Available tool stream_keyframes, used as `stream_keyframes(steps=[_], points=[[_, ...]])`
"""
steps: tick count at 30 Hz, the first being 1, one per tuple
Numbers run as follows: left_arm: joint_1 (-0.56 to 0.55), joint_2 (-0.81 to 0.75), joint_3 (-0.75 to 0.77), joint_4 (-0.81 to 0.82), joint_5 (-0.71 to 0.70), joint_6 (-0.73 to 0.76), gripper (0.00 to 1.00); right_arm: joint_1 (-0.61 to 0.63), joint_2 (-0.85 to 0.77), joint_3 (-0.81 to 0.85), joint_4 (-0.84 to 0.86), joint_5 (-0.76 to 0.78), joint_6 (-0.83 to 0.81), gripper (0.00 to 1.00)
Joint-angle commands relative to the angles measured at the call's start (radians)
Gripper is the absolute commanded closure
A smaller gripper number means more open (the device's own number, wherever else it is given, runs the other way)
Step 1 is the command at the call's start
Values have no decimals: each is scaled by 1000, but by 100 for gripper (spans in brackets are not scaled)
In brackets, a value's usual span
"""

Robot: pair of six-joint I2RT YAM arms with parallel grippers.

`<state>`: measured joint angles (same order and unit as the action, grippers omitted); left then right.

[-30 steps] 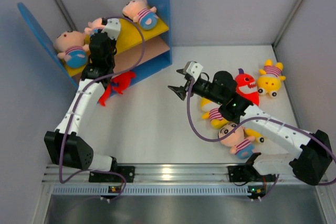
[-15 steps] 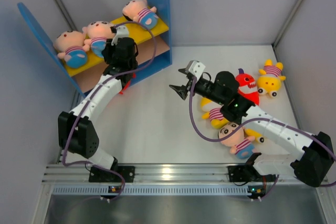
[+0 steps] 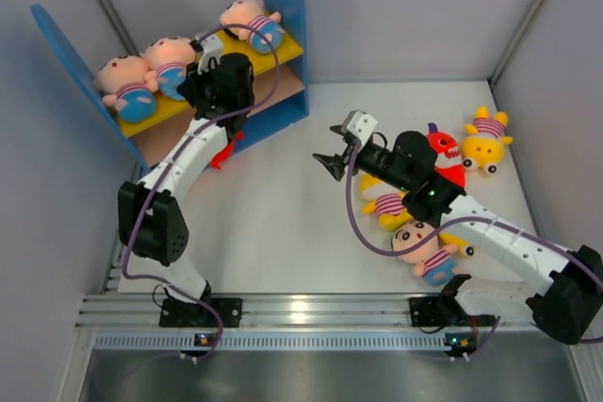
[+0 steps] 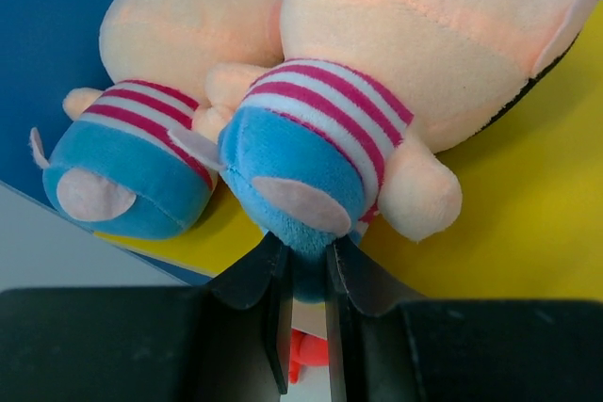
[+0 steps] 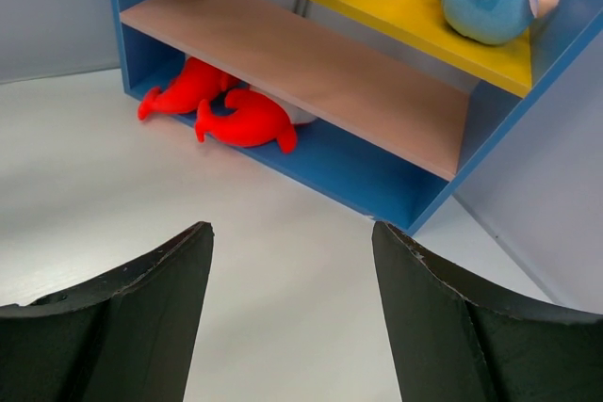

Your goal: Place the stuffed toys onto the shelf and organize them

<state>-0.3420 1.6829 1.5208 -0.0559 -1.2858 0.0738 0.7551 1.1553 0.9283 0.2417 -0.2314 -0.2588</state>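
Observation:
The shelf point(image 3: 287, 25) stands at the back left. Three pink-faced stuffed toys lie on its yellow upper board point(image 3: 217, 77): one at the left point(image 3: 127, 82), one in the middle point(image 3: 170, 58), one at the right point(image 3: 250, 21). My left gripper point(image 3: 195, 75) is shut on the blue bottom of the middle doll point(image 4: 320, 138), which rests on the yellow board point(image 4: 528, 214) against the left doll point(image 4: 141, 138). My right gripper point(image 3: 332, 159) is open and empty above the table, facing the shelf point(image 5: 377, 171). Two red monsters lie under the lower board.
At the right lie a red monster point(image 3: 441, 152), a yellow creature point(image 3: 485, 143), a yellow striped toy point(image 3: 382, 202) and a pink-faced doll point(image 3: 424, 249), partly under my right arm. Grey walls close in the table.
My left wrist has swung right along the shelf front, and the middle doll now shows in full beside the left doll. My right gripper has drifted slightly right.

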Motion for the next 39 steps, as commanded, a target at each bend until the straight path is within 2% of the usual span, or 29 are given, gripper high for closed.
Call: stream_keyframes(steps=[1, 9, 14, 15, 16, 17, 20, 24, 25, 26, 31, 34, 36, 37, 39], points=[[0, 50, 61, -5, -90, -49, 100, -19, -52, 1, -10, 7, 10, 31], [-28, 75, 96, -5, -181, -147, 100, -28, -91, 21, -104, 30, -14, 31], [-43, 66, 75, -4, -158, -141, 100, -33, -92, 29, -119, 44, -10, 30], [-42, 63, 73, -5, -153, -140, 93, -33, -89, 41, -127, 58, 4, 25], [-42, 49, 72, -4, -133, -141, 76, -34, -83, 52, -146, 93, 15, 20], [-42, 41, 64, -5, -115, -143, 67, -34, -71, 63, -162, 108, 42, 18], [-43, 8, 56, -5, -66, -146, 53, -57, -45, 119, -232, 158, 105, 13], [-43, -22, 50, -4, -30, -132, 40, -106, -37, 145, -353, 225, 203, 12], [-43, -29, 52, -4, -23, -126, 39, -143, -36, 145, -376, 284, 231, 12], [-43, -31, 55, -5, -11, -118, 37, -166, -35, 149, -401, 305, 307, 12], [-55, -57, 49, -5, 29, -83, 22, -414, -45, 133, -619, 400, 489, 12], [-65, -83, 27, -5, 66, -28, 11, -505, -48, 142, -795, 423, 567, 10], [-66, -101, 19, -2, 88, 10, 6, -519, -45, 147, -904, 438, 642, 10], [-69, -107, 13, -4, 92, 24, 1, -520, -40, 149, -1011, 472, 670, 10], [-72, -126, 7, -4, 91, 56, 1, -519, -36, 158, -1119, 500, 748, 11]])
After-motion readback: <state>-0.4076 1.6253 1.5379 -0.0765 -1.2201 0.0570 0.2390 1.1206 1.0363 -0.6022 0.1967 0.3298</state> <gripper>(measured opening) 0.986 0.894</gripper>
